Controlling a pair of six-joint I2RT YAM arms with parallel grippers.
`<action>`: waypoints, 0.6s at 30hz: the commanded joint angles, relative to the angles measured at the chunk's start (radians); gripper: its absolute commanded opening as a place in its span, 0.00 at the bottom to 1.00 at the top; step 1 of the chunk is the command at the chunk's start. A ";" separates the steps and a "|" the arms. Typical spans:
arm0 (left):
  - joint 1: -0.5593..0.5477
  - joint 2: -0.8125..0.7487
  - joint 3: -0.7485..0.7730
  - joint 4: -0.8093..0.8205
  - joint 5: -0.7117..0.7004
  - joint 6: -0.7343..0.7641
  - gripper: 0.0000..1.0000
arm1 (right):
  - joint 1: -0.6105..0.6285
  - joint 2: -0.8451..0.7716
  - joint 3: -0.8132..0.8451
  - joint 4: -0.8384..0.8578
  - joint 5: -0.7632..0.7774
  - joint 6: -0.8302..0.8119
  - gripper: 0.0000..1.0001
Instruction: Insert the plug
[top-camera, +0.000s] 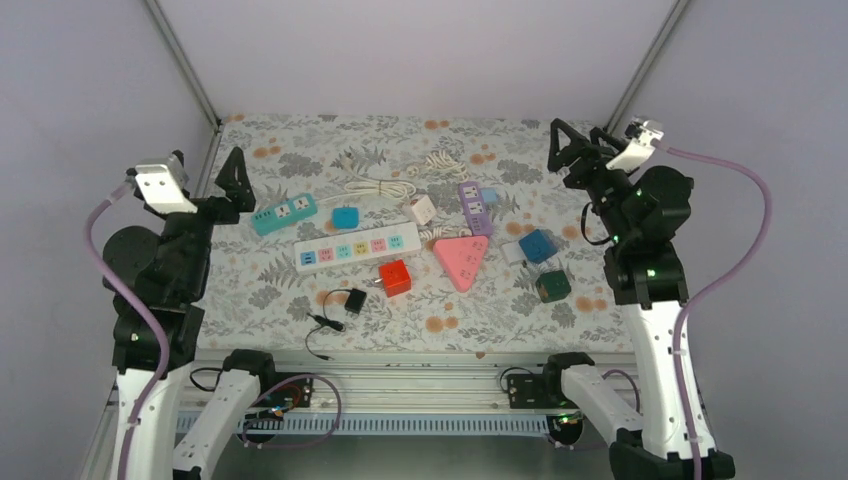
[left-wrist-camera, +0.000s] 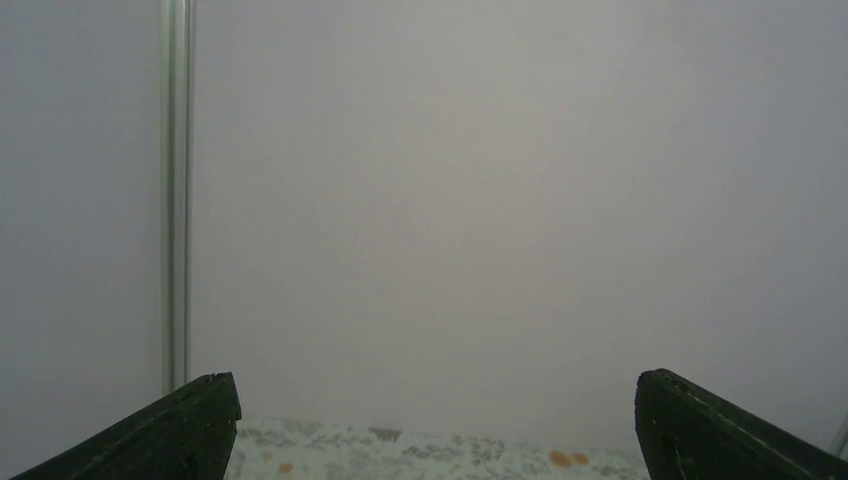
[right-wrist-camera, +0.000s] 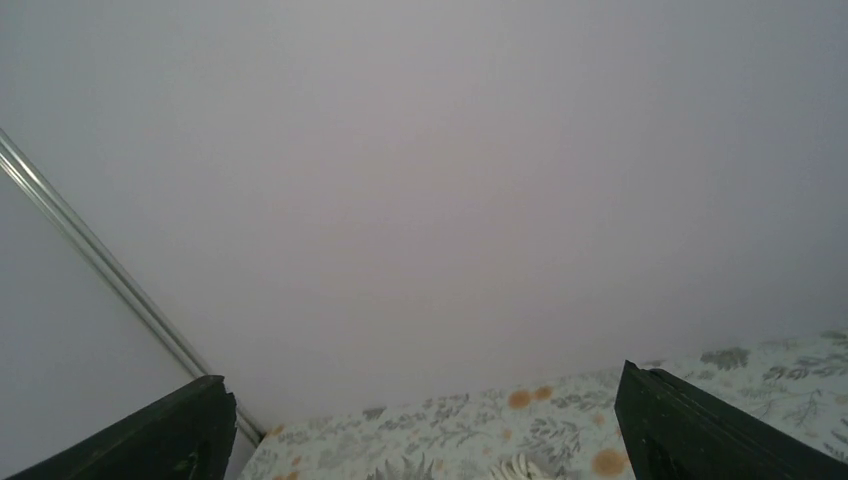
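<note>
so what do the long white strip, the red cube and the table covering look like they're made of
Long white strip: likely moulded plastic, smooth, crisp edges, coloured socket faces. Red cube: probably plastic too, uniform colour, straight edges. Table covering: printed fabric or vinyl, matte, floral pattern lying flat; cannot tell which.

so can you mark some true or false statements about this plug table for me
1. The left gripper and right gripper are both open and empty. True.
2. The red cube adapter sits on top of the white power strip. False: it lies on the floral cloth on the strip's near side.
3. The black plug with its thin cable lies nearer the arm bases than the other items. True.
4. The pink triangular socket lies left of the white power strip. False: it lies to its right.
</note>
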 joint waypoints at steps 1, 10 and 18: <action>0.016 0.023 -0.038 0.023 -0.032 -0.058 0.99 | -0.044 0.041 -0.018 0.051 -0.188 0.012 0.98; 0.029 0.077 -0.088 0.041 0.104 -0.081 1.00 | -0.078 0.155 -0.068 -0.072 -0.009 0.071 1.00; 0.031 0.070 -0.158 0.089 0.206 -0.104 1.00 | -0.097 0.314 -0.180 -0.161 0.264 0.130 1.00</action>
